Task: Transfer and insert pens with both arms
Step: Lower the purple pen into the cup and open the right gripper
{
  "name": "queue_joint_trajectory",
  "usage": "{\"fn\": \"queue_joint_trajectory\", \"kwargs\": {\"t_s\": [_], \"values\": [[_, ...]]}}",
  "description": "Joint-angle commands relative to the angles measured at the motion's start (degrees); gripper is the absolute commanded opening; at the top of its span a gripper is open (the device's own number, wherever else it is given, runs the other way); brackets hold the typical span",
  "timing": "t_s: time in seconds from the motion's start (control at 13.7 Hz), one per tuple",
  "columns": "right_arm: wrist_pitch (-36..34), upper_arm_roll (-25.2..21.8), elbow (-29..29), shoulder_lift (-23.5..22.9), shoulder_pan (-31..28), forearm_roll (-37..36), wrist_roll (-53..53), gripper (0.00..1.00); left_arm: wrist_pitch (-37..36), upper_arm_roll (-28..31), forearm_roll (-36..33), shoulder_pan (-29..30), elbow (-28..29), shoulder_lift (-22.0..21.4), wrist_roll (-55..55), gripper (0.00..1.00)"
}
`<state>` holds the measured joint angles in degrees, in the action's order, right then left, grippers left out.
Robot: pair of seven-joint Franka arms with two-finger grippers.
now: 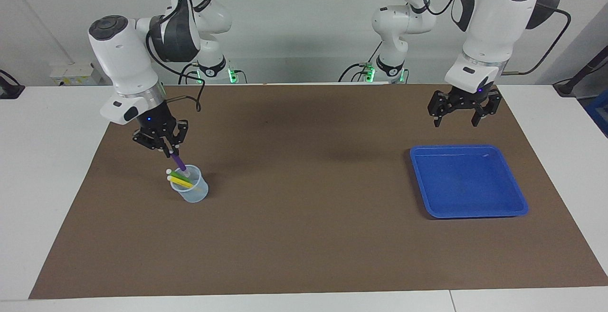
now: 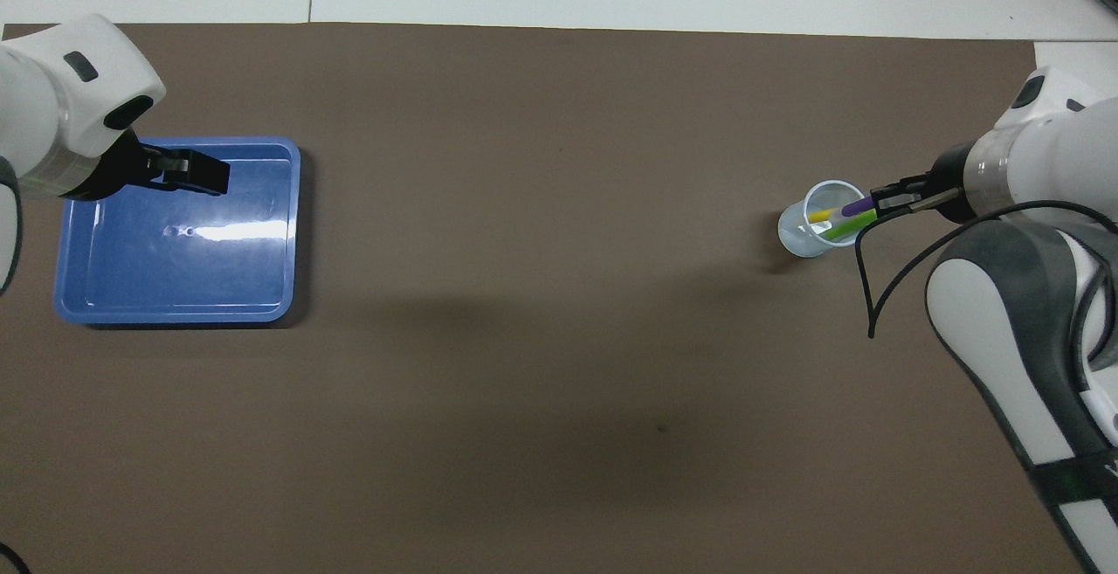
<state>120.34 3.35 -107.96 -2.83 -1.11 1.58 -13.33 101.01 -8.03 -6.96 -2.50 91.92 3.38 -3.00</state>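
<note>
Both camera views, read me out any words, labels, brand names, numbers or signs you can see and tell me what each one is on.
No text can be read in either view.
Right arm: small dark marks on its upper links, too small to read.
Blue tray, clear cup, purple pen, yellow pen, green pen, brown mat: no print visible.
</note>
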Motion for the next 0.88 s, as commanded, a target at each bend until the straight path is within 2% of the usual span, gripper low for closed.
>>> {"fn": "queue_joint_trajectory", "kwargs": {"t_s": [0.0, 0.29, 0.36, 0.44, 0.51, 0.58, 0.8], "values": [[0.87, 0.69, -1.55, 0.19, -0.47, -0.53, -0.47, 0.00, -0.12, 0.03, -0.95, 0.12, 0.99, -0.92, 0.28, 1.00], [0.87, 0.78, -2.43, 0.28, 0.14, -0.53, 0.67, 0.02, -0.12, 0.03, -0.95, 0.12, 0.99, -0.92, 0.28, 1.00], [0.87, 0.78, -2.43, 0.28, 0.14, -0.53, -0.11, 0.29, -0.12, 0.03, -0.95, 0.12, 0.99, -0.92, 0.28, 1.00], [0.87, 0.78, -2.43, 0.28, 0.14, -0.53, 0.40, 0.66, -0.12, 0.03, -0.95, 0.21, 0.99, -0.92, 0.28, 1.00], [0.95, 0.78, -2.43, 0.28, 0.14, -0.53, 0.41, 0.92, -0.12, 0.03, -0.95, 0.12, 0.99, -0.92, 0.28, 1.00], [0.87, 0.78, -2.43, 0.28, 0.14, -0.53, 0.24, 1.00, -0.12, 0.03, -0.95, 0.12, 0.99, -0.92, 0.28, 1.00], [0.69, 0.78, -2.34, 0.28, 0.14, -0.53, 0.50, 1.00, -0.12, 0.03, -0.95, 0.12, 0.99, -0.92, 0.28, 1.00]]}}
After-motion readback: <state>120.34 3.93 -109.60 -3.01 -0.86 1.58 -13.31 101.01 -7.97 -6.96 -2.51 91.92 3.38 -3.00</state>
